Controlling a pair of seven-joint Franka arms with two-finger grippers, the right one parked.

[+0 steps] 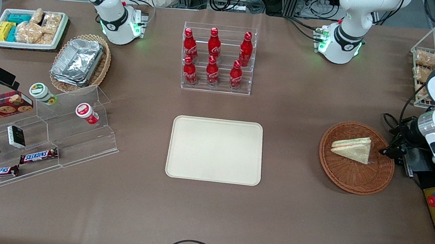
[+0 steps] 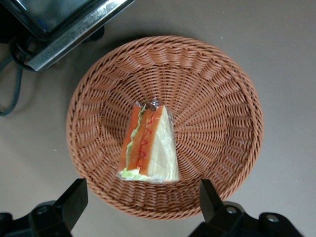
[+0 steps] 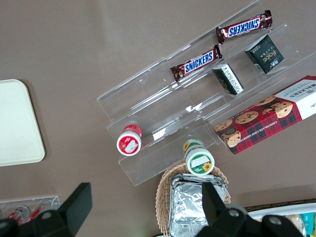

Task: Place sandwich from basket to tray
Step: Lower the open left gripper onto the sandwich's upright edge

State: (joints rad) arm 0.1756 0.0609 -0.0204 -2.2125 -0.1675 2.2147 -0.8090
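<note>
Sandwich (image 2: 148, 145) lies in the basket (image 2: 222, 113), centred below the gripper (image 2: 140, 202), whose fingers (image 2: 74, 197) are spread wide apart above it, touching nothing.

Bright, even overhead light fills all views, with soft, short shadows under the basket (image 1: 354, 174) and tray (image 1: 213, 171). The foil containers (image 1: 77, 61) show mild glare. The gripper (image 2: 140, 202), fingers spread above the basket, looks slightly blurred.
</note>
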